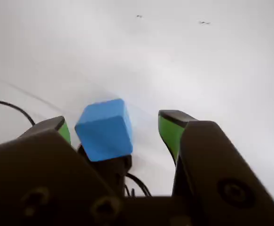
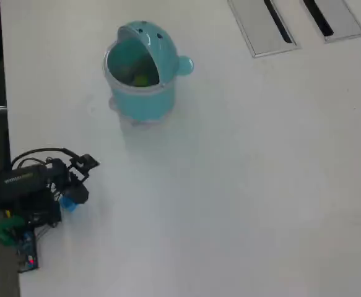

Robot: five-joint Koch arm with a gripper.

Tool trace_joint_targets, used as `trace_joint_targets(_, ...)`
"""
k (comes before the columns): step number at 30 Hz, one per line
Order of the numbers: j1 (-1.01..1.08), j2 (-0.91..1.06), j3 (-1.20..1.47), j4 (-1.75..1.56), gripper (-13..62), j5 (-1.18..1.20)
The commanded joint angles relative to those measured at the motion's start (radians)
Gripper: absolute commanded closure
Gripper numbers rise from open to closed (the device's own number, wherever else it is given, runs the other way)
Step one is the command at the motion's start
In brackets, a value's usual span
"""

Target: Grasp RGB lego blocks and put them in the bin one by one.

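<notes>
My gripper (image 1: 118, 123) stands wide around the blue block (image 1: 105, 129) (nearer one green-tipped jaw, clear of both), well apart from the teal bin (image 2: 142, 98), so closing off-centre could, I judge, nudge it askew.

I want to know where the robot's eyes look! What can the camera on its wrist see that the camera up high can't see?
Only the wrist view shows the gripper close up: green-tipped fingers spread apart, with the blue block between them. They do not touch it.

Only the overhead view shows the teal bin standing far from the arm, something yellow-green inside it, and two grey slotted panels at the table's top edge.

Both views show the blue block, the gripper and the white table.
</notes>
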Motion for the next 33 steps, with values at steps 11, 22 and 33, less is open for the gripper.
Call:
trace_joint_targets(11, -0.040, 0.069, 0.133, 0.060, 14.8, -0.032)
trace_joint_targets(22, -0.012, 0.066, 0.244, -0.104, 18.6, -0.029)
trace_joint_targets(33, 0.044, 0.064, 0.181, -0.095, 34.7, -0.028)
